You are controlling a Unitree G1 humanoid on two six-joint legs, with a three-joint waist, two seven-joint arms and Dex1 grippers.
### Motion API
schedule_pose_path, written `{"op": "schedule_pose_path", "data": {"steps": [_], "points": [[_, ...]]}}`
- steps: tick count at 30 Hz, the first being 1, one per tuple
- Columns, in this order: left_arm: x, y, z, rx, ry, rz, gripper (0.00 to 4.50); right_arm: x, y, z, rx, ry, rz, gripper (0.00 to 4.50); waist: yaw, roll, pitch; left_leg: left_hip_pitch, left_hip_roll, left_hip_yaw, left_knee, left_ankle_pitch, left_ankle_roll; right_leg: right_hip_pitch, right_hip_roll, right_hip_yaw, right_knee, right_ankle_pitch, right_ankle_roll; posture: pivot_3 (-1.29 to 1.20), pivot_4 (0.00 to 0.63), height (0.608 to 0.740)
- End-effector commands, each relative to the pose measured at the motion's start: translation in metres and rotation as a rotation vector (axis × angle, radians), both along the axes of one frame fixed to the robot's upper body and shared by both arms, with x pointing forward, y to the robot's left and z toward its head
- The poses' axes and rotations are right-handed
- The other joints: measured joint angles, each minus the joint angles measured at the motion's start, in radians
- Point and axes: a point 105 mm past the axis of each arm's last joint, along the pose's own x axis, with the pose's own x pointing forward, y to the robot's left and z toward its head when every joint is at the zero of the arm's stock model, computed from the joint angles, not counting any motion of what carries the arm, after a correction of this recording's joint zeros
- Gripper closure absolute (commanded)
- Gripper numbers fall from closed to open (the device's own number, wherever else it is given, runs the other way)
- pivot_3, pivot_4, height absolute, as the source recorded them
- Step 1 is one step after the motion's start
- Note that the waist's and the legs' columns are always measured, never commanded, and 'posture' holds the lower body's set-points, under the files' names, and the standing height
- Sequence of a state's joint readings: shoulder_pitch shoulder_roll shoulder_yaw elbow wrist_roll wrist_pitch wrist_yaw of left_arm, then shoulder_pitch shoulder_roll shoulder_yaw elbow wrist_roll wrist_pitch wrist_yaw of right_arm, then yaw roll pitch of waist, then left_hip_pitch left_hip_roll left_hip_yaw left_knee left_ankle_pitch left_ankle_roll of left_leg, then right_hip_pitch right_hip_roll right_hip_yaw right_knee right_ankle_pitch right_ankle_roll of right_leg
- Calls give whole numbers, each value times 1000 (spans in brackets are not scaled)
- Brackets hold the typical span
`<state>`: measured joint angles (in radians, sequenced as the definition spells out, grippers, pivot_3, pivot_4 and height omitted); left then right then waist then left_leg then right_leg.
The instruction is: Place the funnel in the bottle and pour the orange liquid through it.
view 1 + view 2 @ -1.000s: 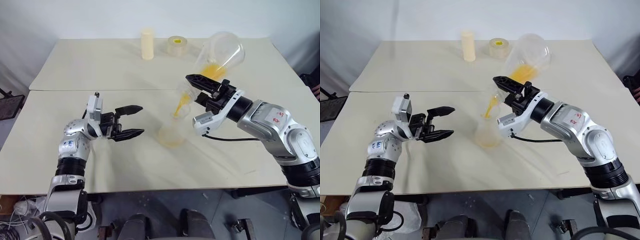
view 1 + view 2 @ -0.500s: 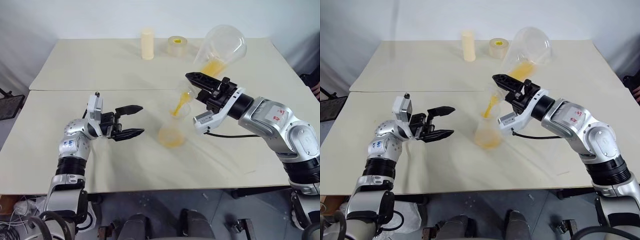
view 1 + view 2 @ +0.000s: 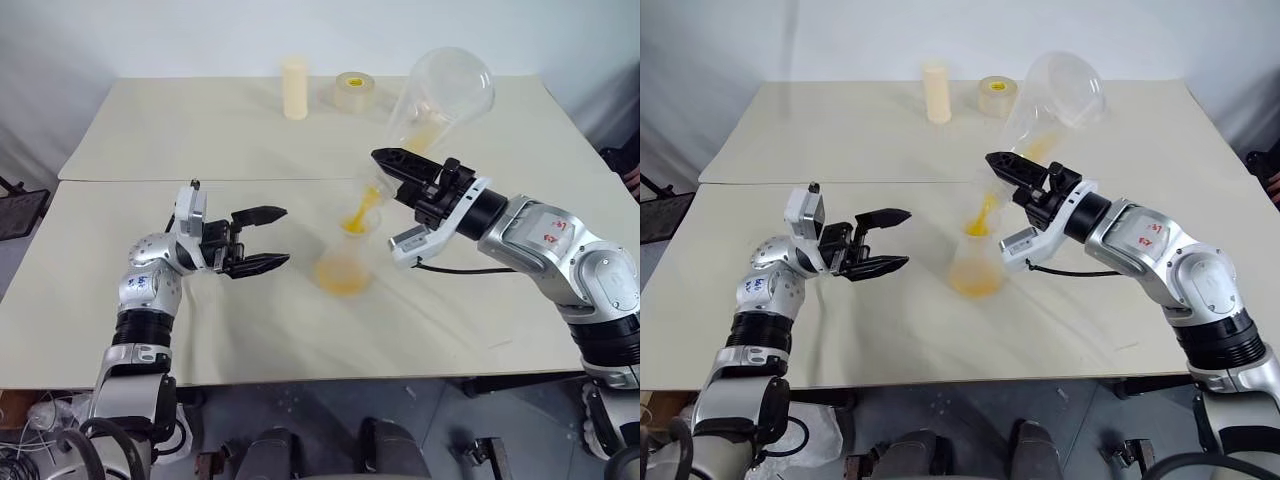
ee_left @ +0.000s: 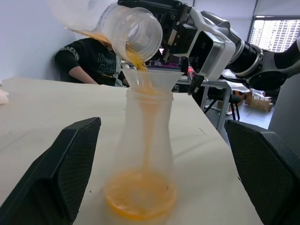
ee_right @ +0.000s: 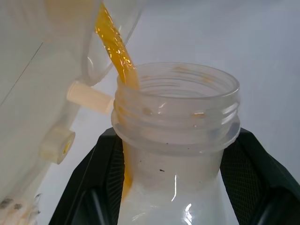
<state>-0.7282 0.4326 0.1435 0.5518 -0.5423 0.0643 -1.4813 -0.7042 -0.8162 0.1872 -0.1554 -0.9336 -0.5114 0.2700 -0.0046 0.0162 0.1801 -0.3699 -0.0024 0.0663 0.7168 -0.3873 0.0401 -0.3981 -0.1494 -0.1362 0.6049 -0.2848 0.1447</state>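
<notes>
Orange liquid is streaming through one funnel into one bottle standing mid-table.

One right gripper is clamping the neck of a tilted rounder flask, tipping it over the funnel seated in the bottle's mouth; a shallow orange pool is gathering on the bottle's broad base. One left gripper is hovering just left of the bottle with its fingers wide apart, touching nothing. The thin clear plastic looks light, stiff and slippery when wet, so the bottle's narrow neck seems the safest hold. At the far edge are sitting one cream cylinder and one tape roll.
</notes>
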Motion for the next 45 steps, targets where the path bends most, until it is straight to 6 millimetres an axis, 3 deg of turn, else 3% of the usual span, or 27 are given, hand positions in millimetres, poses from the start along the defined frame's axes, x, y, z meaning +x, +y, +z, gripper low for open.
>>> {"op": "schedule_pose_path", "data": {"steps": [1,31,35,40,44,45], "points": [[0,-3,6,4,-37,-14,0,-6,-1,20,0,-84,17,2055,0,0,0,0,0,0,0,0,0,0,0,0,0,0,0,0,150,740],[3,-6,8,8,-38,-28,0,-13,6,25,-45,-140,90,2055,0,0,0,0,0,0,0,0,0,0,0,0,0,0,0,0,150,740],[6,-8,6,15,-27,-10,0,-8,1,30,198,19,65,2055,-1,0,0,0,0,0,0,0,0,0,0,0,0,0,0,0,150,740],[5,-11,6,6,-12,-10,0,-8,-4,27,351,164,53,2055,1,0,0,-1,0,-1,0,0,0,0,0,-1,0,0,0,0,150,740],[4,-12,7,-7,-4,-16,0,-1,-22,37,636,285,1,2055,-1,0,0,-1,0,-1,0,0,0,0,0,-1,0,0,0,0,150,740],[4,-13,8,-14,1,-13,0,5,-35,41,757,324,-31,2055,0,0,0,0,0,-1,0,0,0,0,0,-1,1,0,0,0,150,740]]}}
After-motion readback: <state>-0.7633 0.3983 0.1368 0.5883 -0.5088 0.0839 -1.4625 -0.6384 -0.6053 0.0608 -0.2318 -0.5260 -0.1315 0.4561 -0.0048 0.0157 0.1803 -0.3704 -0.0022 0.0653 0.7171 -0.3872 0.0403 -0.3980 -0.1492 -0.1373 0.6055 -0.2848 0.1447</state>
